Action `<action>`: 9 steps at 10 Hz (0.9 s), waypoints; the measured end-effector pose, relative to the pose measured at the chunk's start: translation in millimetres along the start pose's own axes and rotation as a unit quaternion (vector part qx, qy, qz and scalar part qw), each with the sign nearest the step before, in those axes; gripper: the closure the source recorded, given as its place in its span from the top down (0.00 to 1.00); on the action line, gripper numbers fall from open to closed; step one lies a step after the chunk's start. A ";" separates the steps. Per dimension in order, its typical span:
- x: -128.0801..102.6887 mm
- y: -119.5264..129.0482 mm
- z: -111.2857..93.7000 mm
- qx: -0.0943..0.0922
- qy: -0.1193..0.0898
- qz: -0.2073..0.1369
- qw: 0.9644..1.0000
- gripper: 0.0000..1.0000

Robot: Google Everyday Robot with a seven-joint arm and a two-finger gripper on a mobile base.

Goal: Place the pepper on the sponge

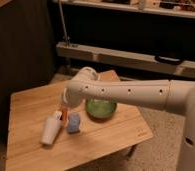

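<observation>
The pepper (65, 116) is a slim orange-red piece hanging upright just under my gripper (64, 111), which is shut on its top. It hangs between the white cup and the sponge (73, 123), a small blue-grey pad lying flat on the wooden table (31, 107). The pepper's lower end is close to the sponge's left edge; I cannot tell whether it touches it. My white arm (126, 93) reaches in from the right and hides most of the gripper.
A white cup-like cylinder (50, 130) lies on its side left of the sponge. A round green bowl (101, 108) sits right of it, partly under my arm. Dark shelving (126, 55) stands behind the table, and the floor is to the right.
</observation>
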 end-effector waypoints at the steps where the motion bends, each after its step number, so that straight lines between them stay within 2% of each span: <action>1: 1.6 -2.5 1.1 0.000 -0.001 -0.014 1.000 0.00; 3: 1.3 2.5 4.8 -0.005 -0.008 0.000 1.000 0.00; 4: -0.3 3.8 14.0 -0.006 -0.014 0.005 1.000 0.00; 6: -4.1 18.2 39.3 -0.008 -0.019 0.021 1.000 0.00; 8: -7.8 31.4 69.1 -0.019 -0.025 0.035 0.999 0.00; 9: -8.3 37.3 77.4 -0.027 -0.028 0.041 0.998 0.00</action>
